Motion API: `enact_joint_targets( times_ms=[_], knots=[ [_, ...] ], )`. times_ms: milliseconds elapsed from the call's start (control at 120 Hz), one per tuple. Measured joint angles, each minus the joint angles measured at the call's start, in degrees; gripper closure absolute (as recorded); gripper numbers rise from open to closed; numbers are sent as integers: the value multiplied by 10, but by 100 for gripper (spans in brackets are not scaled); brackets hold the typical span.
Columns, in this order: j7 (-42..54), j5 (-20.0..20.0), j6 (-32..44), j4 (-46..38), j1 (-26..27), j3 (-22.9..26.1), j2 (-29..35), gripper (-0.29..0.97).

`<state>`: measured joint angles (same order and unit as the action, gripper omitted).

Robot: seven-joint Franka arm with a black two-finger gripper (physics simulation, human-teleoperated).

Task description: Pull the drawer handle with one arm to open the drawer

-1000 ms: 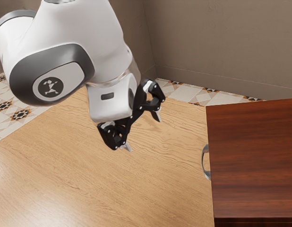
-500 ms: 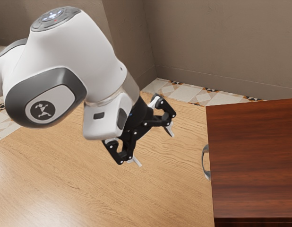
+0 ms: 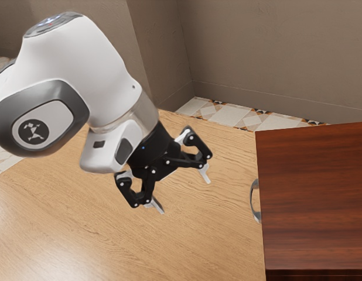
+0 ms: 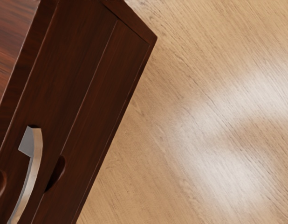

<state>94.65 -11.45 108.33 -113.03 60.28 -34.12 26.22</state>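
Gripper (image 3: 180,190) fingers spread wide apart, nothing between them, hanging above the light wooden surface (image 3: 58,234). Drawer handle (image 3: 255,201), a curved metal bar, sits on the dark cabinet's (image 3: 313,193) front face at the exterior view's right, apart from the gripper

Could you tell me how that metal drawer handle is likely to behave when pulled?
The handle looks like polished metal, so probably stiff yet slippery. Its bowed shape stands off the drawer front, likely giving a hooking hold.
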Motion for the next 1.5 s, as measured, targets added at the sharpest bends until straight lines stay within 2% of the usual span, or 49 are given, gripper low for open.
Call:
enact_joint_targets(
  times_ms=[350,625,1083,1500],
  knots=[
    [77,-7,72,-55,6,-8,26,0],
    [114,-28,127,-81,5,-11,12,0],
    [146,-65,217,-127,7,-30,24,0],
    [158,-72,278,-140,9,-40,6,0]
  ],
)
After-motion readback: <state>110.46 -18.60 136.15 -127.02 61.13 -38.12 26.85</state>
